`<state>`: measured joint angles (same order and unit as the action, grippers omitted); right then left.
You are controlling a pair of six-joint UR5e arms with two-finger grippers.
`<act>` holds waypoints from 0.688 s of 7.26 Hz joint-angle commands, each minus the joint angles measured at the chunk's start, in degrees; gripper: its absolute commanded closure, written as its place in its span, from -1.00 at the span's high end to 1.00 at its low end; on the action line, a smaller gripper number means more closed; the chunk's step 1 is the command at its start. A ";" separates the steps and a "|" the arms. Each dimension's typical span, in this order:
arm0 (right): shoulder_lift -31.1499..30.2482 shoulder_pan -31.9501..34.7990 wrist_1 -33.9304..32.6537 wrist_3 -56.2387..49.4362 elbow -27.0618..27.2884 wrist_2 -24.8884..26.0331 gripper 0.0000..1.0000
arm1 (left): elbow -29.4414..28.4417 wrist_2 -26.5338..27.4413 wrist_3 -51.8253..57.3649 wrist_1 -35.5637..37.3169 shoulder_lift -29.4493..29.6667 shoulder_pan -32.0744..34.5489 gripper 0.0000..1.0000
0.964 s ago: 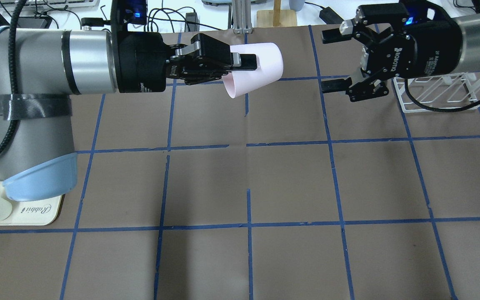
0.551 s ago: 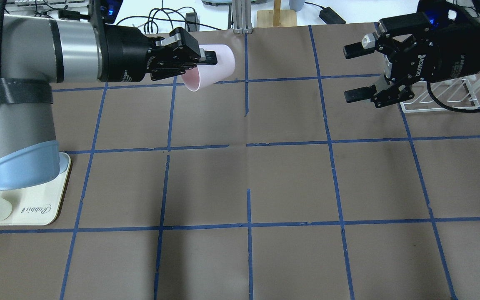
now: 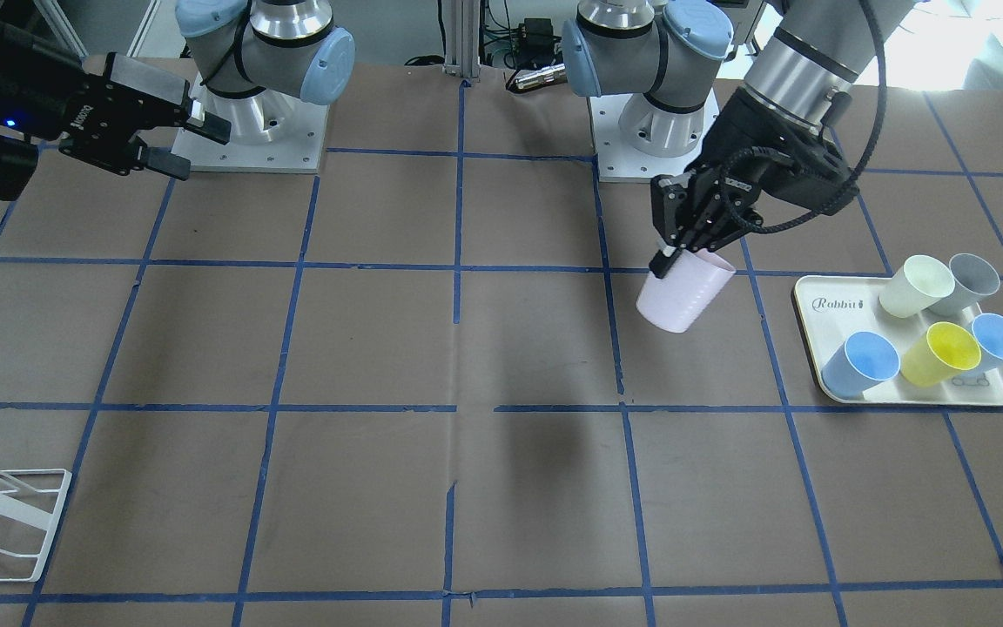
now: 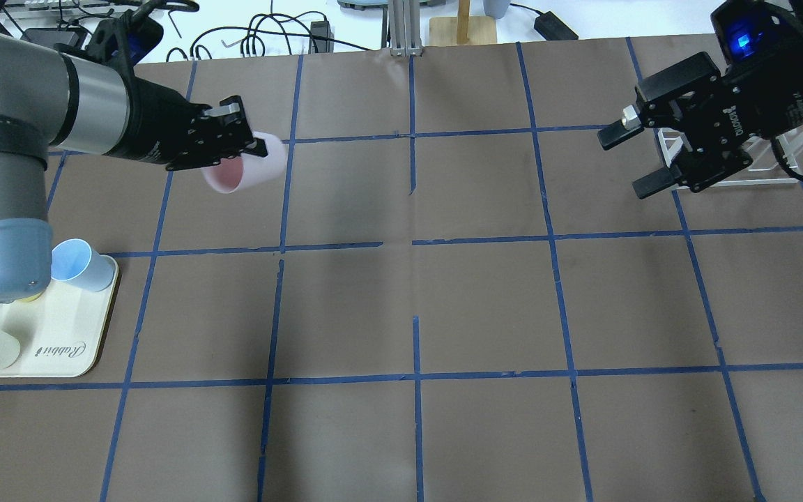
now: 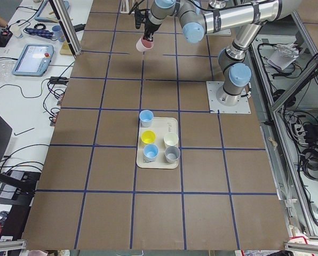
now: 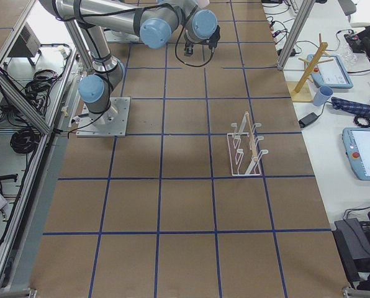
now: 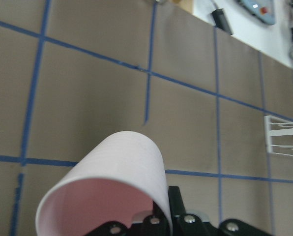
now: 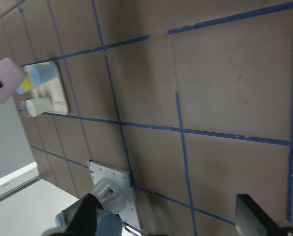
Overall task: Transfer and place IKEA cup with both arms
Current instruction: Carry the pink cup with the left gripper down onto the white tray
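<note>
The pale pink IKEA cup [image 4: 247, 167] is held by its rim in my left gripper [image 4: 242, 148], which is shut on it, one finger inside and one outside. The cup hangs tilted above the brown table at the far left. It also shows in the front view [image 3: 684, 292], in the left wrist view [image 7: 114, 184] and in the exterior left view [image 5: 144, 44]. My right gripper [image 4: 628, 162] is open and empty, far to the right of the cup. In the front view it is at the upper left [image 3: 195, 148].
A cream tray [image 3: 824, 300] holds two light blue cups [image 3: 863, 361], a yellow cup [image 3: 941, 353], a cream-white cup [image 3: 912, 286] and a grey cup [image 3: 970, 280]. It is near my left arm's base [image 4: 60, 348]. A white wire rack [image 4: 736, 174] stands behind my right gripper.
My left gripper has swung left and lower with the pink cup in it. My right gripper has drawn back to the right, still open. The gap between them has widened.
</note>
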<state>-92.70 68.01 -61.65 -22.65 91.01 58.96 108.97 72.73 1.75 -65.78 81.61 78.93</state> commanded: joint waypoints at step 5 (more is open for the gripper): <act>-4.42 18.01 -18.67 31.77 0.31 29.54 1.00 | 6.48 25.15 40.41 -8.89 3.19 -25.74 -1.00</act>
<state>-97.08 81.67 -77.71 4.32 91.20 86.48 110.97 94.31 37.72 -78.13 83.52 56.55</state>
